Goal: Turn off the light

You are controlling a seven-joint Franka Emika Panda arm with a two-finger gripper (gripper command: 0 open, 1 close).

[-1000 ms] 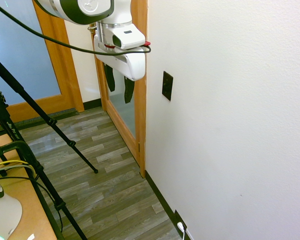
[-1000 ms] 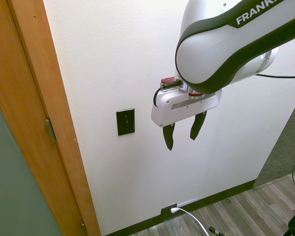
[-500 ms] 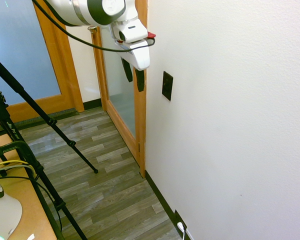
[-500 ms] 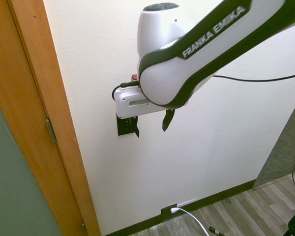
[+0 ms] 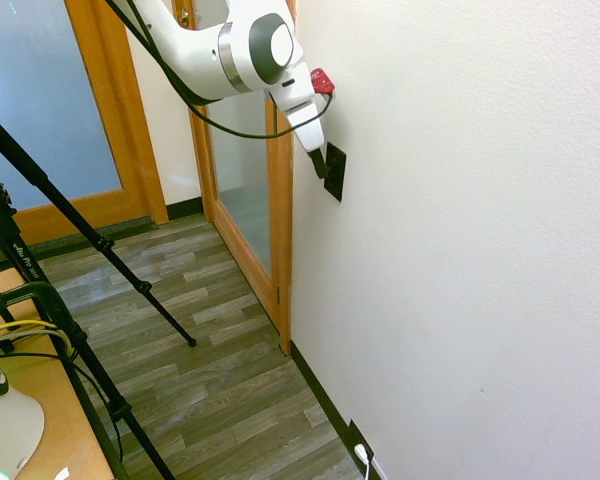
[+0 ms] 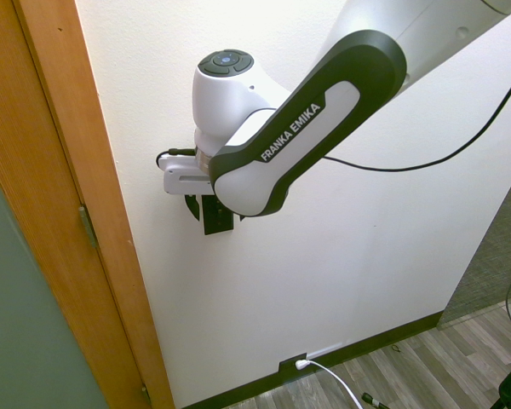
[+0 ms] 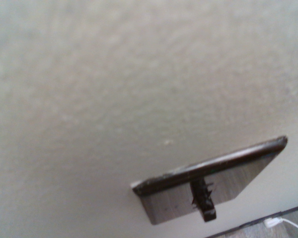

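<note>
Gripper (image 5: 321, 164): right at the wall now, tips against the upper part of the dark plate. One finger shows beside the plate's edge in the second exterior view; the fingers are spread.

Switch (image 5: 335, 172): directly under my tips, a small dark upright plate flat on the white wall. I'm angled in from above and from the room side, which by my reckoning gives me room to push the lever down.

Toggle (image 7: 202, 197): there it is in the wrist view, a short dark lever sticking out from the middle of the plate. That is the part to move, not the plate around it.

Contact: touching or a hair off, I can't call it from these views.

Light: no lamp in sight, and the room reads bright, so I judge it is on and the flip not yet done.

Door frame (image 5: 281, 210): just beside me, orange wood, close on one side. It leaves little space there, a likely reason I come in at a slant.

Outlet plate (image 6: 290, 365): far below me at the baseboard, dark, with a white plug (image 6: 302, 365) in it. Not my target.

Risk: slipping off the small lever and merely pressing the plate.
</note>
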